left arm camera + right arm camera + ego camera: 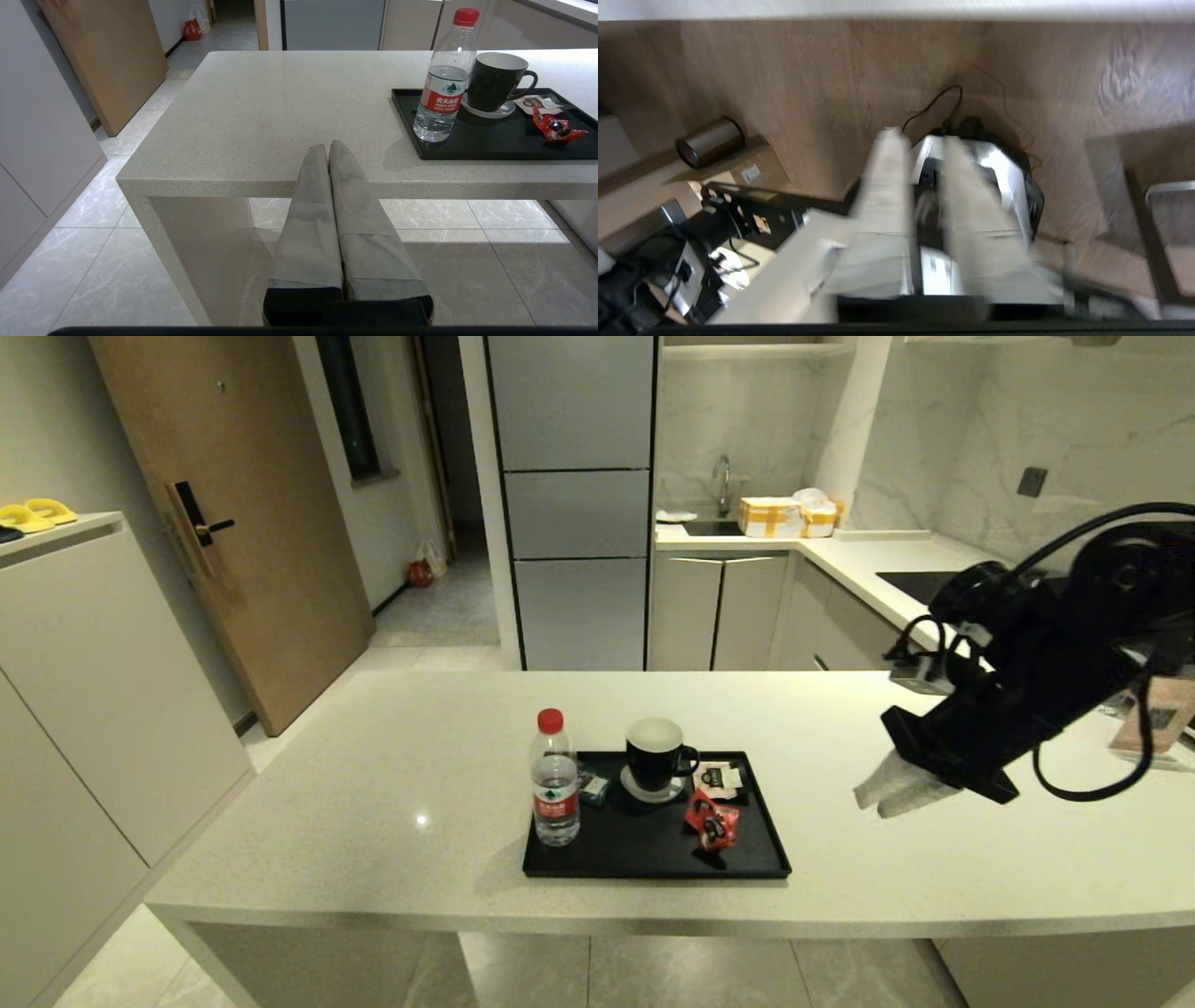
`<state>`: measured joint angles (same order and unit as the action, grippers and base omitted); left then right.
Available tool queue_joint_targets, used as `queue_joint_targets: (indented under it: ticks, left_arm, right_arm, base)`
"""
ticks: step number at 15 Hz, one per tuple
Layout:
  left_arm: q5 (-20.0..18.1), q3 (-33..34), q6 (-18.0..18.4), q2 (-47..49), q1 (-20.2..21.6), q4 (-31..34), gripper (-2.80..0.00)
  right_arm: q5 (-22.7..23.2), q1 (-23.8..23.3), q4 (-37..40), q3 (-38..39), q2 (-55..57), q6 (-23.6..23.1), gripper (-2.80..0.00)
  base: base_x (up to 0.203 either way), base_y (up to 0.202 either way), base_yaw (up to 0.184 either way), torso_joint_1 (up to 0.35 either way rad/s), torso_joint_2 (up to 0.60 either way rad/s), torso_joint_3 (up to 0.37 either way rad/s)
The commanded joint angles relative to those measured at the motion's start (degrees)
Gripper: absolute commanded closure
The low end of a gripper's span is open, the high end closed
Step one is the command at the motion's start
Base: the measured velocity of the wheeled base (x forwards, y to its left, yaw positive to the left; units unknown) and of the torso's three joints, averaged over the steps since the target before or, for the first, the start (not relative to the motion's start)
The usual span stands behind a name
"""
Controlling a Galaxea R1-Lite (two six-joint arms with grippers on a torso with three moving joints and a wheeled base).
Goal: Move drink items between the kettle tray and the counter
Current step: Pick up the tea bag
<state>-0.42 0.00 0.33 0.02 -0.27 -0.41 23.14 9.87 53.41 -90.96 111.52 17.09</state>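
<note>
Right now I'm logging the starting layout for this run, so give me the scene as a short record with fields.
tray: black kettle tray on the counter, near its front edge
bottle: water bottle upright at the tray's left end
sachet: red sachet lying on the tray, right of centre
other tray items: black mug on a saucer
left gripper: left gripper shut, low in front of the counter edge, holding nothing
right gripper: right gripper above the counter, right of the tray
</note>
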Motion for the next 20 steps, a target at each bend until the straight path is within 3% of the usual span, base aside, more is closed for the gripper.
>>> queue_joint_targets:
  ticks: [1, 4, 13, 16, 20]
  left_arm:
    - [-0.1, 0.0, 0.02, -0.02, 0.0, -0.02, 0.0]
    - [-0.02, 0.0, 0.02, -0.02, 0.0, -0.02, 0.0]
    - [-0.02, 0.0, 0.02, -0.02, 0.0, -0.02, 0.0]
    - [-0.02, 0.0, 0.02, -0.02, 0.0, -0.02, 0.0]
    - [-0.02, 0.0, 0.02, -0.02, 0.0, -0.02, 0.0]
  right_arm:
    - [0.41, 4.01, 0.26, -6.25, 8.9, 0.37, -2.8]
    - [0.87, 6.66, -3.51, -6.72, 12.1, 0.48, -2.8]
    - [0.44, 7.23, -8.32, -7.6, 19.25, 0.96, -2.8]
    - [-5.29, 6.7, -15.72, -8.29, 24.64, 3.46, -2.8]
    - [-6.19, 6.34, -15.64, -14.03, 29.17, 3.94, -2.8]
  base:
    - [0.0, 0.0, 0.0, 0.0, 0.0, 0.0]
    - [0.0, 0.0, 0.0, 0.0, 0.0, 0.0]
    - [0.0, 0.0, 0.0, 0.0, 0.0, 0.0]
    - [0.0, 0.0, 0.0, 0.0, 0.0, 0.0]
    - [0.0, 0.0, 0.0, 0.0, 0.0, 0.0]
